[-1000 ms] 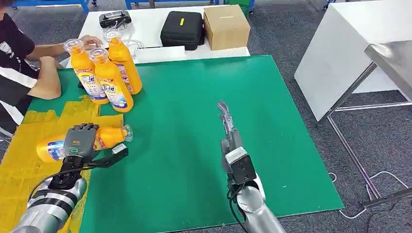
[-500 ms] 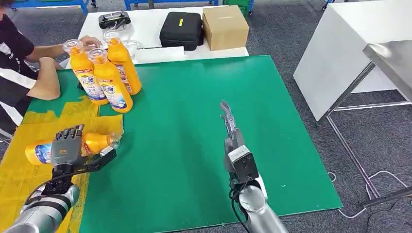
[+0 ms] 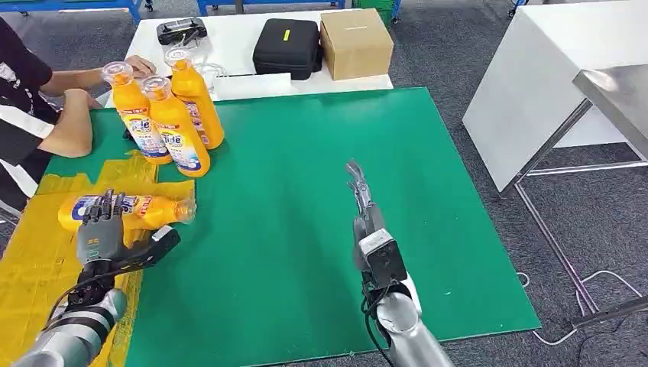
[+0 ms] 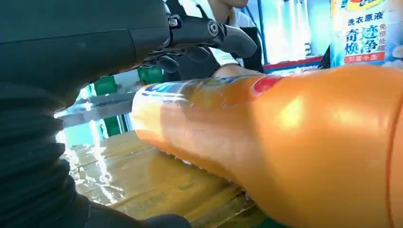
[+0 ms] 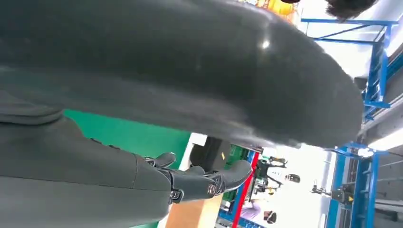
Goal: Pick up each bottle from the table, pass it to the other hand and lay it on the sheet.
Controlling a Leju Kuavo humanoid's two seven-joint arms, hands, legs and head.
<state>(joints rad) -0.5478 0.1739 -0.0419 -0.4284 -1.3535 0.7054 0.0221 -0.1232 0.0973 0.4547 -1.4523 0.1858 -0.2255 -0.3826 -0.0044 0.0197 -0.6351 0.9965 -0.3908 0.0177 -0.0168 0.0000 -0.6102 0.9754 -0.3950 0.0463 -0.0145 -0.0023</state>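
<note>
Our left hand fingers lie released beside the bottle; brushing it could roll it off the sheet.

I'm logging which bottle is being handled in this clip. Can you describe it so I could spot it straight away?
Start at the green table and go to the yellow sheet on the robot's left side. The bottle lies there on its side, just beyond the left hand. The other three orange bottles stand upright in a cluster further back; this is the one lying down.
</note>
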